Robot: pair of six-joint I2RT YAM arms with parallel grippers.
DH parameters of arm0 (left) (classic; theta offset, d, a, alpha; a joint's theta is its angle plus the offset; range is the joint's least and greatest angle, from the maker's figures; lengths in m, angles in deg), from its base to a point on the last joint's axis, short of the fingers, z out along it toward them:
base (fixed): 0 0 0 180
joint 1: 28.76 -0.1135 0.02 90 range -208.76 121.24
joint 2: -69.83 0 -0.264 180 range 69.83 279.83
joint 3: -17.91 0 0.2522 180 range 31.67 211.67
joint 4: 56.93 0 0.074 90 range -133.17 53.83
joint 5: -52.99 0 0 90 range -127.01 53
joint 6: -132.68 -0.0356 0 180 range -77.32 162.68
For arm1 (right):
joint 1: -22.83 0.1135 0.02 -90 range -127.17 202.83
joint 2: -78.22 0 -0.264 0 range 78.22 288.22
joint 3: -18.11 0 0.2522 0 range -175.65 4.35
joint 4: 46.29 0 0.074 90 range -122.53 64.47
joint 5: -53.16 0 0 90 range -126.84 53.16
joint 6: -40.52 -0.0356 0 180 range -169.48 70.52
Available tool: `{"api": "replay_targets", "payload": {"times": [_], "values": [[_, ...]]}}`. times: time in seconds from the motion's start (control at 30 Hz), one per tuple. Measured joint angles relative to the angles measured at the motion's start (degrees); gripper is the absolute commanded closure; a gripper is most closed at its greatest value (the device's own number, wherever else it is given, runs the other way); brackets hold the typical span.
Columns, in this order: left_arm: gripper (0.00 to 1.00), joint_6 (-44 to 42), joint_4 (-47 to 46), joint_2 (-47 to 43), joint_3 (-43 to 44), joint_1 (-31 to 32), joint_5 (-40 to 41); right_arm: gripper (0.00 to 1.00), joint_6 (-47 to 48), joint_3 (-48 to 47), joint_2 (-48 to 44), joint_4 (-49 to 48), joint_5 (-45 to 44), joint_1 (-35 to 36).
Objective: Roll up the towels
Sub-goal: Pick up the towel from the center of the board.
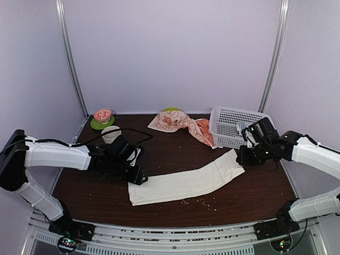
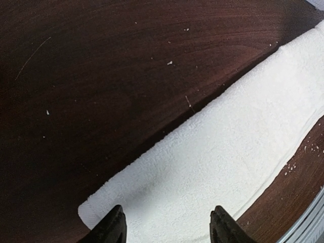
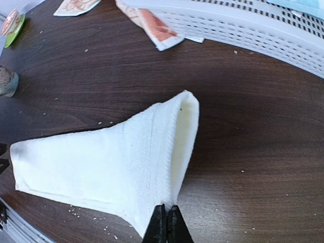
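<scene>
So the cream towel (image 1: 186,183) is laid out as one long folded strip, running diagonally across the dark wooden table (image 1: 170,151) from front-left up toward the back-right. The left gripper (image 2: 168,227) is held low over the strip's left end, jaws apart and nothing clamped, with the towel's rounded corner seen just beyond the left fingertip. The right gripper (image 3: 166,224) is moving at the opposite end, fingers pressed tight together, and the middle of the cloth's end edge looks to be pinched there. That end is pulled up off the wood a bit, so the fold is opened and the inside layers can be seen. The peach-and-cream printed towel (image 1: 179,122) is left crumpled at the back of the table, one end draped against the white perforated basket (image 1: 234,116), well apart from both grippers. Over in the back-left corner a red patterned bowl (image 1: 102,114) is set on a green saucer (image 1: 95,126), with a small cup (image 1: 110,133) just in front of it. Pale crumbs (image 1: 199,201) are scattered on the wood along the near edge of the strip.
</scene>
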State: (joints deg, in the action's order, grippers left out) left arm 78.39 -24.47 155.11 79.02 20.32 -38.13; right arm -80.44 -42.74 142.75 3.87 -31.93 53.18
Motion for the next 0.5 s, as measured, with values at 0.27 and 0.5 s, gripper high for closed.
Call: {"api": "replay_targets", "payload": {"times": [0.27,0.5], "values": [[0.43,1.0,-0.3,-1.1,-0.6,0.0,-0.2,1.0,0.5,-6.3,6.6,-3.3,1.1,12.0],[0.43,2.5,-0.5,-5.9,-3.9,0.0,0.3,1.0,-3.4,-12.0,19.5,-10.1,1.8,21.8]]}}
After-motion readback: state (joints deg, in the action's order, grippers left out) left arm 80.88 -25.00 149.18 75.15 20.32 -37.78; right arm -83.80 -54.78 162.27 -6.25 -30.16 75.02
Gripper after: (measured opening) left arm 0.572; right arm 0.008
